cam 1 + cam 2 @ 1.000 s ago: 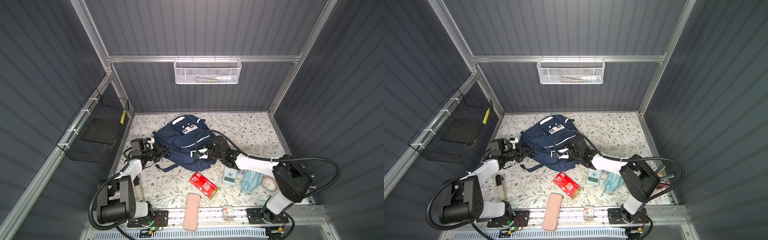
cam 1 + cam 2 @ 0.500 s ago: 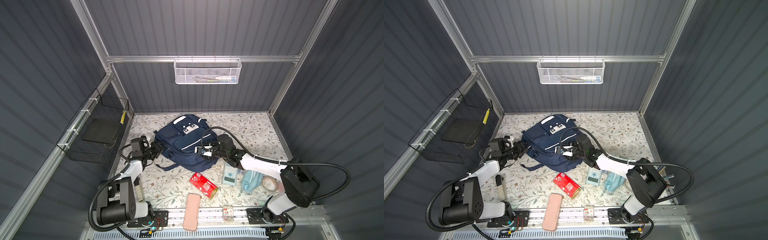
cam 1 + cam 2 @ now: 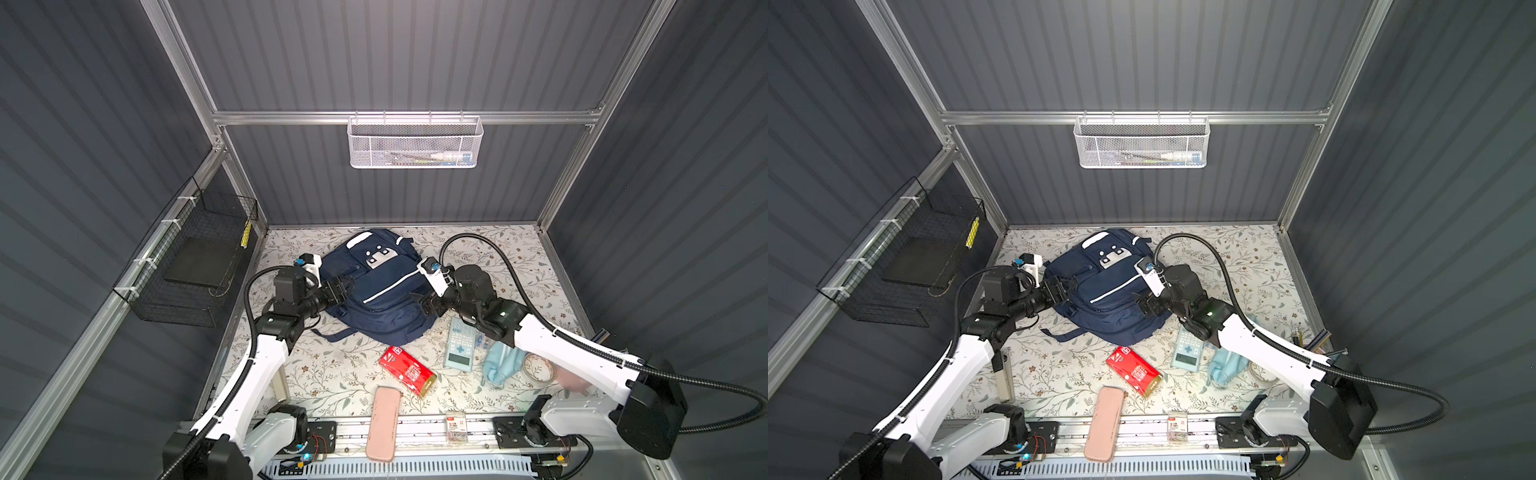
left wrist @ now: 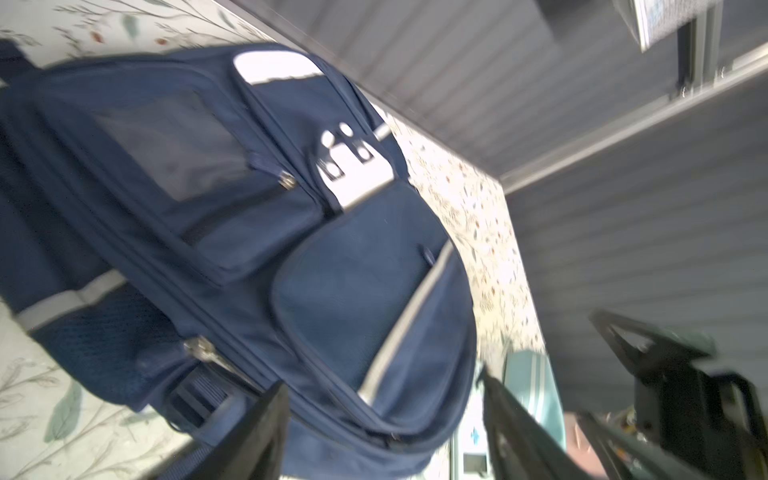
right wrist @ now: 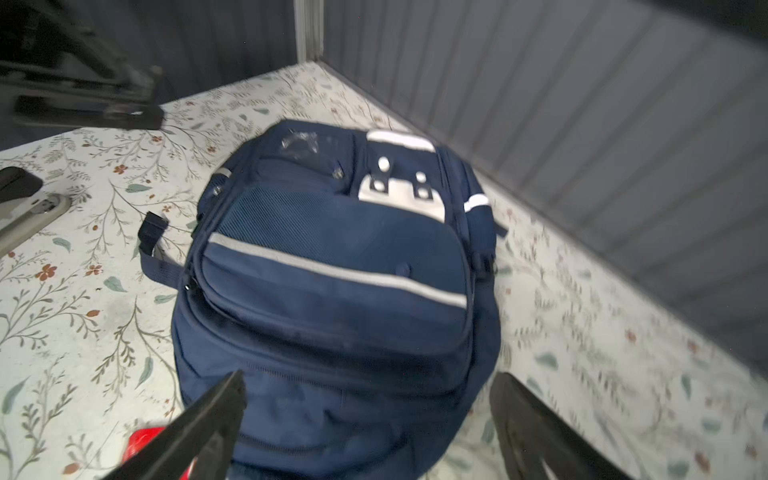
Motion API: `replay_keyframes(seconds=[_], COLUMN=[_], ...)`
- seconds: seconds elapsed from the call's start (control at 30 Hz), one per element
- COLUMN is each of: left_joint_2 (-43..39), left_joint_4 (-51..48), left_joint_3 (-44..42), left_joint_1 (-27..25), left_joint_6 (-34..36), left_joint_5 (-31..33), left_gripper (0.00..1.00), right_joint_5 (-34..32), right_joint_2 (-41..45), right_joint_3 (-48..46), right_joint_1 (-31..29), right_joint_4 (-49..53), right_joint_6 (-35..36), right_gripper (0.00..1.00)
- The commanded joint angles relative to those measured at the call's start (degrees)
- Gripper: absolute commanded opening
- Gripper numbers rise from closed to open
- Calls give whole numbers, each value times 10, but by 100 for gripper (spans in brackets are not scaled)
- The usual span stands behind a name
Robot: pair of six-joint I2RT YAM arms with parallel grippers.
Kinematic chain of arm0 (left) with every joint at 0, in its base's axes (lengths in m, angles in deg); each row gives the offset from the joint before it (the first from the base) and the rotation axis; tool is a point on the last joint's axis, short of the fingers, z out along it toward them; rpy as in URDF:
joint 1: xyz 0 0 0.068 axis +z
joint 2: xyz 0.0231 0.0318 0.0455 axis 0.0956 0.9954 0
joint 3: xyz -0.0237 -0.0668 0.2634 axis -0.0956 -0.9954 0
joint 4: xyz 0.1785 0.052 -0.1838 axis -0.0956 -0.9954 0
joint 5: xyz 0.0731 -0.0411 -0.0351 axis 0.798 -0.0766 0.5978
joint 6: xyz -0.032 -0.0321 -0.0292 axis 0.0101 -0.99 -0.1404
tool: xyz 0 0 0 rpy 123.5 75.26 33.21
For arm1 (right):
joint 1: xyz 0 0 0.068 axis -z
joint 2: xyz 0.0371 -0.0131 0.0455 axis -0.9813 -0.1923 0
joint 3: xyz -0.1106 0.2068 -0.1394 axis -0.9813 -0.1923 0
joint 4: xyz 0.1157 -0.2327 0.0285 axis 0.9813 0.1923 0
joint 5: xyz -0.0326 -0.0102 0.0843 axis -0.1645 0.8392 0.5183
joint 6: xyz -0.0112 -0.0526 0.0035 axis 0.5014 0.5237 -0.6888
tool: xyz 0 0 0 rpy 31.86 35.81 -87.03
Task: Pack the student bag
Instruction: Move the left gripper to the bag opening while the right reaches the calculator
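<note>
Your left fingers point(image 4: 266, 424) and right fingers point(image 5: 216, 411) stand spread apart, holding nothing, one pair at each flank of the backpack point(image 3: 374, 286); the backpack lies flat on the surface point(image 3: 332, 374), every visible zip seemingly closed; close on loose cloth and it may bunch or slide; the red carton point(image 3: 407, 372) and calculator point(image 3: 459, 345), just beside it, could get swept aside.

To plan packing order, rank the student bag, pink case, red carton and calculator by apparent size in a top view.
1. student bag
2. pink case
3. red carton and calculator: look alike, not ranked
</note>
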Motion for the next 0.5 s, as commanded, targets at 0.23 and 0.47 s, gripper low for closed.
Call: replay_keyframes(seconds=[0.23, 0.47], left_joint_2=[91, 216], left_joint_4=[-63, -123], left_joint_3=[59, 192], left_joint_1=[-236, -273], left_joint_6=[73, 167], left_joint_5=[135, 298], left_gripper=[74, 80], right_joint_5=[-23, -13], right_joint_2=[44, 10], right_joint_3=[-110, -119], right_joint_1=[66, 40], right_joint_4=[204, 208], right_joint_6=[-374, -437], right_gripper=[99, 99])
